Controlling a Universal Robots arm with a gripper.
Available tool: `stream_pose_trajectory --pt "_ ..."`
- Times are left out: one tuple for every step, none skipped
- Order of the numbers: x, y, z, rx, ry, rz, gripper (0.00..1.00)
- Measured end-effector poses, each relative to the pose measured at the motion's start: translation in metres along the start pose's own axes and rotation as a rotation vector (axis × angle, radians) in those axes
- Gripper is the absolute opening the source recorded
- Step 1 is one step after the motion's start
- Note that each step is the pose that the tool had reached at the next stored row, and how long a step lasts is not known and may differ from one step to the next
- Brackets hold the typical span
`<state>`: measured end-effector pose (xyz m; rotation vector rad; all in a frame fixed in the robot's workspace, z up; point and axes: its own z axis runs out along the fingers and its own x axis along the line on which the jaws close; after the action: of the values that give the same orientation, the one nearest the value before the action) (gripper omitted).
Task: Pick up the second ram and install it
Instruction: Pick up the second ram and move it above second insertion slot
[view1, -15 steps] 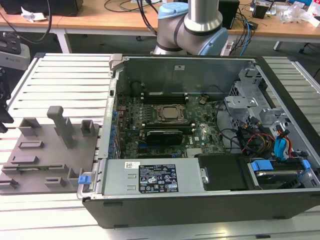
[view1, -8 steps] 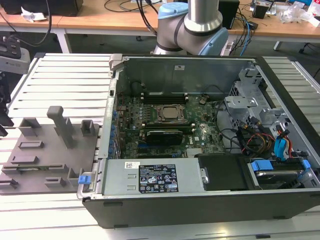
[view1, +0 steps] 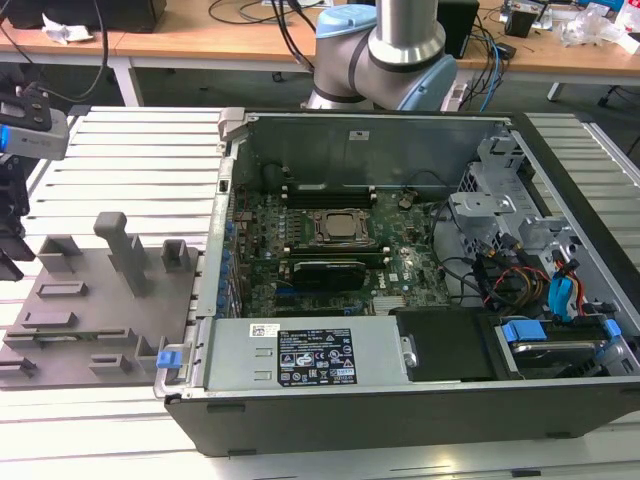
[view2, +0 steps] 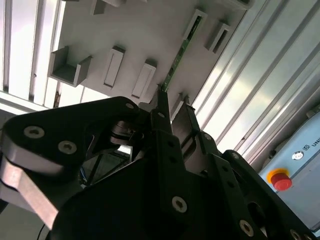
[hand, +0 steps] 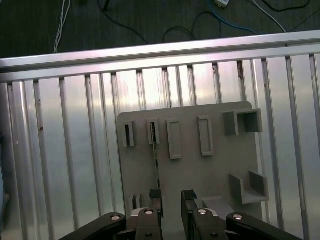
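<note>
Remote desk, tray station: edge-on in both wrist views, the second ram (hand: 155, 157) reads to me only as a thin green line standing in a slot of the grey slotted tray (hand: 210, 175). Its flat faces are turned out of sight, and its near end disappears behind one black fingertip (hand: 155, 194). I cannot tell whether that fingertip touches the strip. The gripper (hand: 172, 196) hangs over the tray with its fingers parted, bare tray showing in the gap and nothing clamped. The ram lines up with one finger rather than with the gap. In the exterior view the arm's wrist (view1: 25, 130) sits over the tray at the exterior view's left, partly cut off by the frame edge. It is well apart from the open computer case (view1: 400, 425), behind which the arm's base (view1: 385, 50) rises.
</note>
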<state>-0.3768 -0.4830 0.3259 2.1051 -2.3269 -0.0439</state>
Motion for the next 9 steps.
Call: stream_pose_trajectory --pt "0.0000 -0.0001 0.0015 0.0000 0.0000 0.000 0.30" --pt "0.0002 -0.0001 0.0034 0.0000 0.0000 0.000 0.30" --pt "0.0003 -0.0002 0.0048 0.0000 0.0000 0.000 0.30" --pt "0.0004 -0.0002 0.0055 0.0000 0.0000 0.000 0.30" --pt "0.0004 -0.0002 0.0061 0.0000 0.0001 0.000 0.30" --pt "0.0005 -0.0002 0.0068 -0.0001 0.0001 0.000 0.30" --pt "0.0005 -0.0002 0.0072 0.0000 0.0001 0.000 0.30" --pt "0.0006 -0.0003 0.0087 0.0000 0.0000 0.000 0.30" --pt "0.0007 -0.0003 0.0101 0.0000 0.0000 0.000 0.30"
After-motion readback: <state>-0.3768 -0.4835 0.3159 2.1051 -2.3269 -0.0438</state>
